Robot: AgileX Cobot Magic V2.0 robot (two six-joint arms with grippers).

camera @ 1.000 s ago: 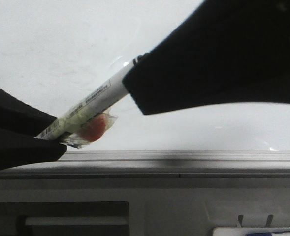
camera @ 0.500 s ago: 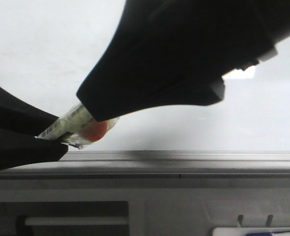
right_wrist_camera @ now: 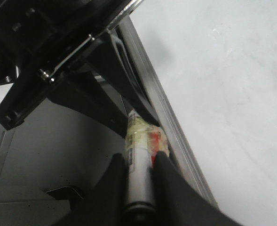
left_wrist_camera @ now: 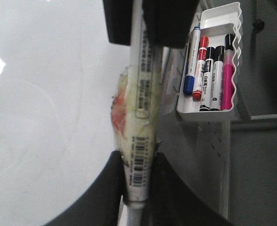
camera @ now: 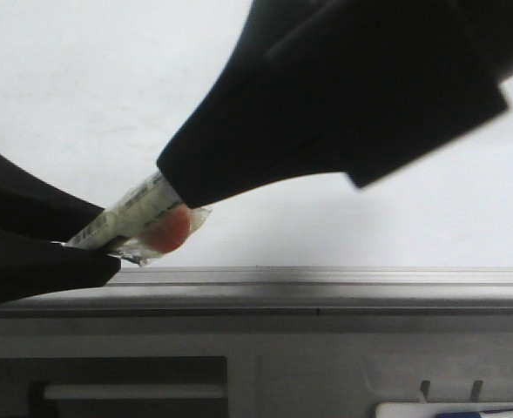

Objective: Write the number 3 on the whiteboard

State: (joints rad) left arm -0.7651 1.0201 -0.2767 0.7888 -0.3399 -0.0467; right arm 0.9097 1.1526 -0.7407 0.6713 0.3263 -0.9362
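The large, glossy, pale grey-white whiteboard fills the background of the front view, with its grey metal edge strip running along its lower border. No black drawn figure can be made out on the visible board surface.

Just above the edge strip, a white cylindrical marker wrapped in yellowish tape, with a barcode label and a red-orange patch under clear film, lies slanted across the board face. The left gripper grasps the lower end of the marker; its black fingers sit on either side of the barrel. The arm enters low from the left of the marker. The right gripper reaches down from the upper right and is clamped around the upper end of the marker, its black fingers pressed against both sides of the barrel. Both grippers thus hold the same marker, with a short taped section exposed between them.

The left wrist view shows a white plastic holder with a wavy rim mounted beside the board, containing a blue marker, a red marker, two black markers and a pink marker. The right wrist view alone shows the marker's round end cap between the fingers.
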